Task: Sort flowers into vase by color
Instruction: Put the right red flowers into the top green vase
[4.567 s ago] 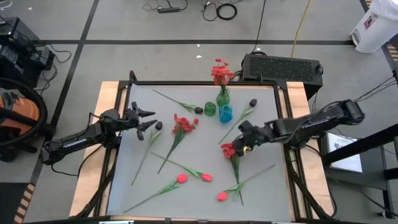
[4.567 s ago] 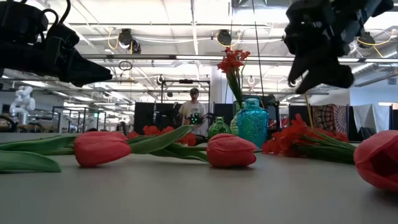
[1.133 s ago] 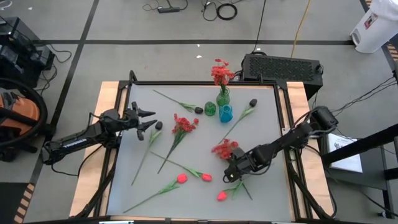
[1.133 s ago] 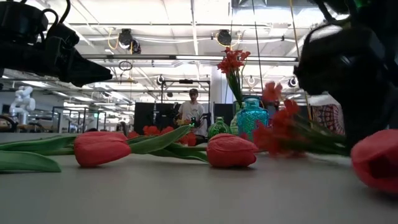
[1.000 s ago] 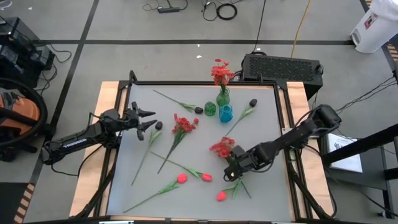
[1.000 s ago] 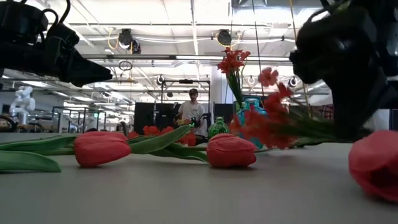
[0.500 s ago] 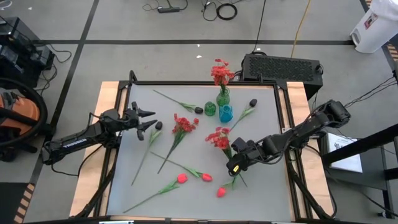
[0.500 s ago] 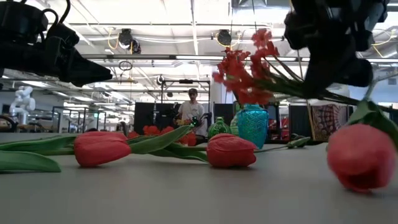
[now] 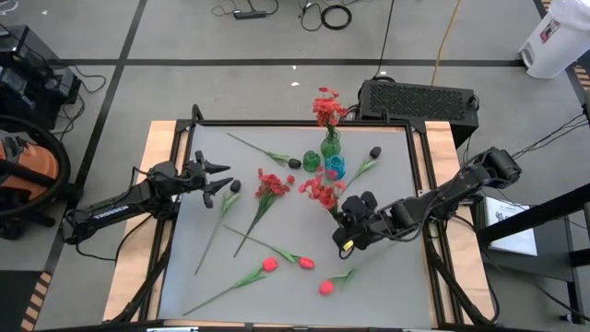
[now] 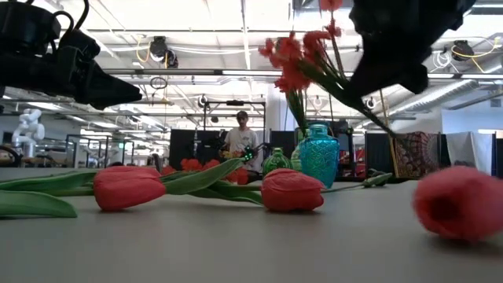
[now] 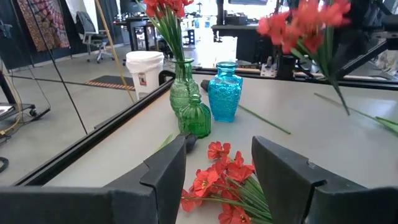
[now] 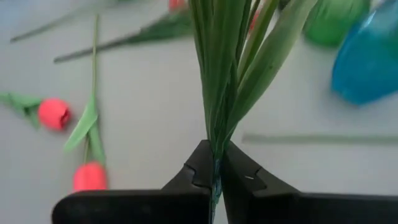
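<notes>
A bunch of red clustered flowers [image 9: 321, 192] hangs in the air near the middle of the table, with my right gripper [image 12: 213, 163] shut on its green stems. A tall green vase [image 9: 330, 143] with red flowers in it, a small green vase [image 9: 312, 161] and a blue vase [image 9: 335, 168] stand at the far middle. Another red cluster [image 9: 272, 183] lies flat, left of centre. Red tulips [image 9: 270, 265] and dark buds [image 9: 294, 163] lie scattered on their sides. My left gripper [image 9: 221, 180] hovers open at the table's left side. My right gripper pinches the bundled stems [image 12: 214, 146] between its two fingertips, low on the bunch. The fingers come from the table's right and lie across the stems. The bunch is lifted clear of the table and slants upward, blossoms [image 10: 292, 56] uppermost, tilted toward the vases.
Loose flowers with long stems lie across the table's left and near parts, among them tulips [image 9: 325, 288] close under my right arm. A dark bud [image 9: 375, 152] lies right of the vases. A black box [image 9: 419, 100] stands beyond the far edge. A person [image 10: 242, 141] stands far behind.
My right gripper, part open before, has shut on the red bunch and shifted a little sideways. The bunch has come off the table and tipped from nearly lying to slanting upward, blossoms high.
</notes>
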Controlling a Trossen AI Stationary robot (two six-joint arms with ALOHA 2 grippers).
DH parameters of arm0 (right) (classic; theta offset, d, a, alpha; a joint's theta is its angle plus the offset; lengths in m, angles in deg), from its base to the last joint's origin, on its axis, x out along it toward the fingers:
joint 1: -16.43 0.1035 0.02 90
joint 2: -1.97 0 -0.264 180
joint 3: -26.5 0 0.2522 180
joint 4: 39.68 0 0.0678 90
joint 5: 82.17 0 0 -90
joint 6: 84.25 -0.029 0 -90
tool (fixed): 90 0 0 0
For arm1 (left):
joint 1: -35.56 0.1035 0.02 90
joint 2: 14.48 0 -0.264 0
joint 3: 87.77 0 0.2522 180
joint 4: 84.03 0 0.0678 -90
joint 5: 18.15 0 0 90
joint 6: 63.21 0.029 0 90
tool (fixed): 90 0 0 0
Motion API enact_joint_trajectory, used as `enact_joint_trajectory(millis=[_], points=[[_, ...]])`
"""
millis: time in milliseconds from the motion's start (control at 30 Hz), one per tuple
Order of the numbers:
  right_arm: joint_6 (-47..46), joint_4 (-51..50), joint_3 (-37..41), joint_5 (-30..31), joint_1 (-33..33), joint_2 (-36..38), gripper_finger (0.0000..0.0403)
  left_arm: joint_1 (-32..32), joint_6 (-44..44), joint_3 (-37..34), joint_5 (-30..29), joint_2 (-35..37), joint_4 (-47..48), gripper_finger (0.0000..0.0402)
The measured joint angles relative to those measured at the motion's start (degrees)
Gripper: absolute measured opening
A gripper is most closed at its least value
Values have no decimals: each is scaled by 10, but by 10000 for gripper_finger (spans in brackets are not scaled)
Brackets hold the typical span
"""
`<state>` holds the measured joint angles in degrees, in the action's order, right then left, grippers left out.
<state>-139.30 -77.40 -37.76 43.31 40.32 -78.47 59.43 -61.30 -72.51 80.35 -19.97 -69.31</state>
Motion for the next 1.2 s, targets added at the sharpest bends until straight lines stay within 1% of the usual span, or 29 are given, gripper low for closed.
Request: enact_joint_trajectory(millis=[300, 567, 967, 1100, 1200], points=[[118, 74, 0, 121, -19, 4, 4, 0, 0, 0, 0, 0, 0, 191], [196, 97, 0, 249, -35, 42, 4, 0, 0, 0, 0, 0, 0, 191], [336, 95, 0, 362, -58, 144, 4, 0, 0, 0, 0, 0, 0, 191], [385, 89, 0, 394, -71, 186, 4, 0, 0, 0, 0, 0, 0, 191], [414, 74, 0, 406, -86, 217, 4, 0, 0, 0, 0, 0, 0, 191]])
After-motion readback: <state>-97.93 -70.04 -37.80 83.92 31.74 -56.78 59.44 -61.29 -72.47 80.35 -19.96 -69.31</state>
